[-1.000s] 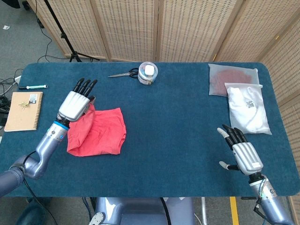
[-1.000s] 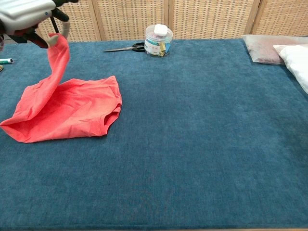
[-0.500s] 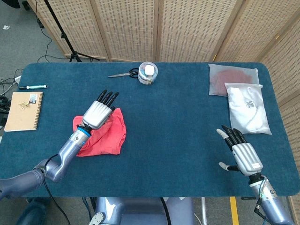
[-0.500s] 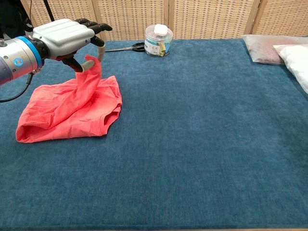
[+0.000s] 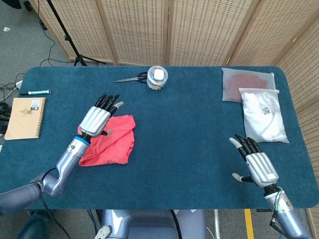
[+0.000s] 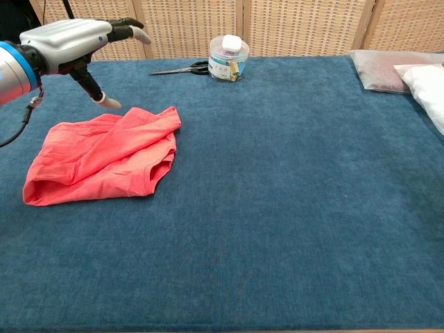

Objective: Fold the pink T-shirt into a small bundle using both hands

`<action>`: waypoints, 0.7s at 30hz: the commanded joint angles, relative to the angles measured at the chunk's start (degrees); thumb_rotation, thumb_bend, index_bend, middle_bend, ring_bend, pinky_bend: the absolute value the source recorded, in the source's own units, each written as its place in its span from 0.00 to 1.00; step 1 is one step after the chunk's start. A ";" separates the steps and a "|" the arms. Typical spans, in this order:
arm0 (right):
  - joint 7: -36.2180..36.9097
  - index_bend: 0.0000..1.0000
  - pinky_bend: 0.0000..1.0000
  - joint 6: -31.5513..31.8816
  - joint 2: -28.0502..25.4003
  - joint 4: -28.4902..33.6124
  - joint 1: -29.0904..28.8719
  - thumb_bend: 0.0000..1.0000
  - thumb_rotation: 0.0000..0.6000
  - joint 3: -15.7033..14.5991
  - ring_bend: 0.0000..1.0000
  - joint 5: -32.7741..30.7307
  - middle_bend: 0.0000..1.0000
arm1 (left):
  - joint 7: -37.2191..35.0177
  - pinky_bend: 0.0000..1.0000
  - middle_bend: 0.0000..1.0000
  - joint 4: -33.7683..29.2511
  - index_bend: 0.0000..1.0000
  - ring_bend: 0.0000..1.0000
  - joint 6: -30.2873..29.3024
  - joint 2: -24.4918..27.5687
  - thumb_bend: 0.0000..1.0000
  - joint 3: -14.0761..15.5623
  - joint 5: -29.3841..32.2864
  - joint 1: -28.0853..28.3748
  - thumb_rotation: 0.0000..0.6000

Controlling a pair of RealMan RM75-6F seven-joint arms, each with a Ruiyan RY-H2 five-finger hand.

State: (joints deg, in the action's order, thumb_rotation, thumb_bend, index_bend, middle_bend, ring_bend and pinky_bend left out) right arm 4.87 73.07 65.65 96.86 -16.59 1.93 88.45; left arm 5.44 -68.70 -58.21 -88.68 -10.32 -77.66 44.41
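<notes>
My left hand (image 6: 66, 41) hovered empty, fingers spread, above the half-folded pink T-shirt (image 6: 104, 156) at left of the bench (image 6: 291, 208), probably freed to regrip; my right hand (image 5: 256, 162) waited open at lower right.

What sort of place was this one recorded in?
Most likely a lab or studio set up for robot recording, not a home. A blue-covered table stands in front of folding perforated screens, a tripod leg shows at the back left, and cables lie on the floor.
</notes>
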 commanded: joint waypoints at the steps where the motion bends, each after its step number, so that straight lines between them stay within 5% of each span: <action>1: -0.22 0.00 0.00 -0.17 0.12 -0.05 -0.05 0.00 1.00 -0.10 0.00 0.04 0.00 | -4.28 0.00 0.00 -1.55 0.13 0.00 4.87 0.78 0.06 0.22 5.40 -1.69 1.00; 4: -0.65 0.00 0.00 -0.40 0.32 -0.06 -0.13 0.00 1.00 -0.24 0.00 0.11 0.00 | -6.52 0.00 0.00 -2.15 0.19 0.00 9.85 1.07 0.12 -1.24 11.63 -1.70 1.00; 21: -1.45 0.00 0.00 -1.72 1.12 -1.10 -0.55 0.00 1.00 0.06 0.00 -1.49 0.00 | -3.74 0.00 0.00 7.29 0.35 0.00 17.74 -3.50 0.35 -5.11 20.19 3.66 1.00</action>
State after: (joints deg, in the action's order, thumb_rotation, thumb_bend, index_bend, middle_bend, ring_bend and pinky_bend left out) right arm 3.39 71.40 66.75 95.81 -17.12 1.97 87.00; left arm 0.45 -62.44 -41.81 -91.80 -14.91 -59.03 47.08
